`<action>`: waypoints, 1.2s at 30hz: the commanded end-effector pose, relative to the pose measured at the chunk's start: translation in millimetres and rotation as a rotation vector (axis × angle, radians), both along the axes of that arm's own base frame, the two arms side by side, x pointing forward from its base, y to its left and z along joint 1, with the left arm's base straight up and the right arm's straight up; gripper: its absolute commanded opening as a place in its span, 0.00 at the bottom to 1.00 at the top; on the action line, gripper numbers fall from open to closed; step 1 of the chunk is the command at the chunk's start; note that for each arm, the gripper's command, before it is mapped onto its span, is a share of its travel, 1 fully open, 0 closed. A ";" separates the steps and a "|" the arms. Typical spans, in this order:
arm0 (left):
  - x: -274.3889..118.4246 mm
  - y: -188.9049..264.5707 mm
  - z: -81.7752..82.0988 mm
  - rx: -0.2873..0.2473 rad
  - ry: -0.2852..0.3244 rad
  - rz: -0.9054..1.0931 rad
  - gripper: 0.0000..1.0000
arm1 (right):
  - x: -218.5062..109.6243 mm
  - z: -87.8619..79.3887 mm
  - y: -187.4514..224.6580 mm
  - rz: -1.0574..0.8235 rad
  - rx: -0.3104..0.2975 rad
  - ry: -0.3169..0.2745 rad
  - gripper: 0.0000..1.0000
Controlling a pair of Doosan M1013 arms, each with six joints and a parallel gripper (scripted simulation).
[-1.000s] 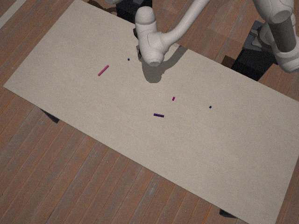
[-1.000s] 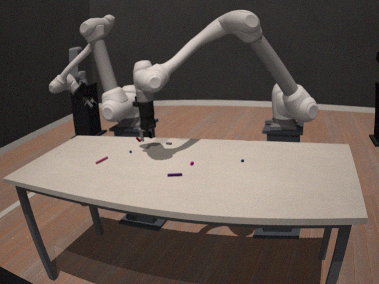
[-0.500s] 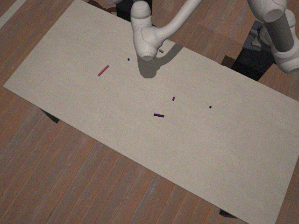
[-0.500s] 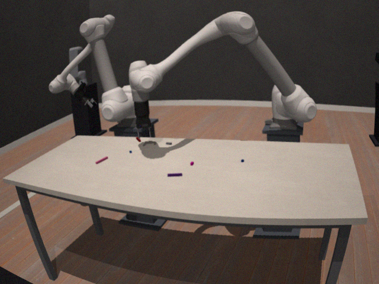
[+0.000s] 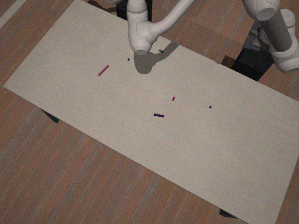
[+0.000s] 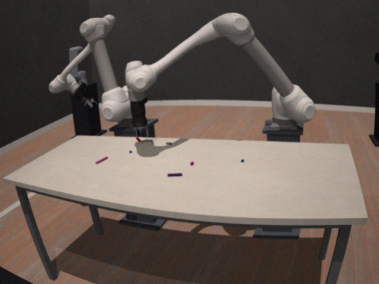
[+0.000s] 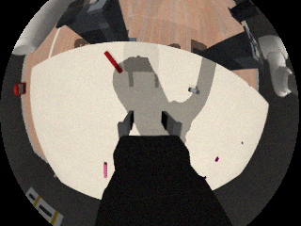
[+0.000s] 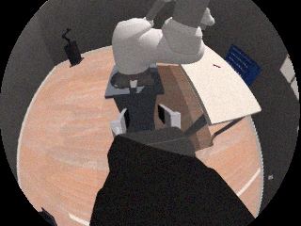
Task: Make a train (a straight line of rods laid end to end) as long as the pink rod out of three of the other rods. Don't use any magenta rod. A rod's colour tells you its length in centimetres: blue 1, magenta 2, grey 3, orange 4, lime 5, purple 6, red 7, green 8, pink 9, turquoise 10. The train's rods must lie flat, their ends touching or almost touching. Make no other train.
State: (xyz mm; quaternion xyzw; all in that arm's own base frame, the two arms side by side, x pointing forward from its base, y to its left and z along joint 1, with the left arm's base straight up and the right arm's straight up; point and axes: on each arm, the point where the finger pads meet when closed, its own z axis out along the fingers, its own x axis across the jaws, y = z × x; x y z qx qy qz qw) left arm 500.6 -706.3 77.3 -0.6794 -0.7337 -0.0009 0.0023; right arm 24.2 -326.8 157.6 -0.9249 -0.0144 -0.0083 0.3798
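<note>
Red rod (image 6: 138, 139) (image 7: 113, 62) on tabletop (image 5: 168, 144) (image 6: 244, 189) (image 7: 71, 118) (image 8: 226, 94), near left gripper (image 6: 142, 133) (image 7: 148, 115), fingers apart.
Right gripper (image 6: 89, 102) (image 8: 143, 112) likewise open, beyond tabletop edge.

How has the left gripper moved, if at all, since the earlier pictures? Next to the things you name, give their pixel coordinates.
Yes: in the exterior view, the left gripper (image 6: 142, 135) (image 7: 148, 116) has shifted picture-left, away from the grey rod (image 5: 161, 51) (image 6: 169, 143) (image 7: 193, 89).
</note>
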 end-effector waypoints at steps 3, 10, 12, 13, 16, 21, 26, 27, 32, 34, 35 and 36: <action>-0.6 -5.9 3.3 -0.004 0.000 -0.083 1.00 | 1.1 1.2 3.0 -0.007 0.006 -0.011 1.00; 1.7 -5.5 5.1 -0.008 -0.003 -0.081 1.00 | 1.1 1.2 3.0 -0.007 0.006 -0.011 1.00; 1.7 -5.5 5.1 -0.008 -0.003 -0.081 1.00 | 1.1 1.2 3.0 -0.007 0.006 -0.011 1.00; 1.7 -5.5 5.1 -0.008 -0.003 -0.081 1.00 | 1.1 1.2 3.0 -0.007 0.006 -0.011 1.00; 1.7 -5.5 5.1 -0.008 -0.003 -0.081 1.00 | 1.1 1.2 3.0 -0.007 0.006 -0.011 1.00; 1.7 -5.5 5.1 -0.008 -0.003 -0.081 1.00 | 1.1 1.2 3.0 -0.007 0.006 -0.011 1.00; 1.7 -5.5 5.1 -0.008 -0.003 -0.081 1.00 | 1.1 1.2 3.0 -0.007 0.006 -0.011 1.00; 1.7 -5.5 5.1 -0.008 -0.003 -0.081 1.00 | 1.1 1.2 3.0 -0.007 0.006 -0.011 1.00; 1.7 -5.5 5.1 -0.008 -0.003 -0.081 1.00 | 1.1 1.2 3.0 -0.007 0.006 -0.011 1.00; 1.7 -5.5 5.1 -0.008 -0.003 -0.081 1.00 | 1.1 1.2 3.0 -0.007 0.006 -0.011 1.00; 1.7 -5.5 5.1 -0.008 -0.003 -0.081 1.00 | 1.1 1.2 3.0 -0.007 0.006 -0.011 1.00; 1.7 -5.5 5.1 -0.008 -0.003 -0.081 1.00 | 1.1 1.2 3.0 -0.007 0.006 -0.011 1.00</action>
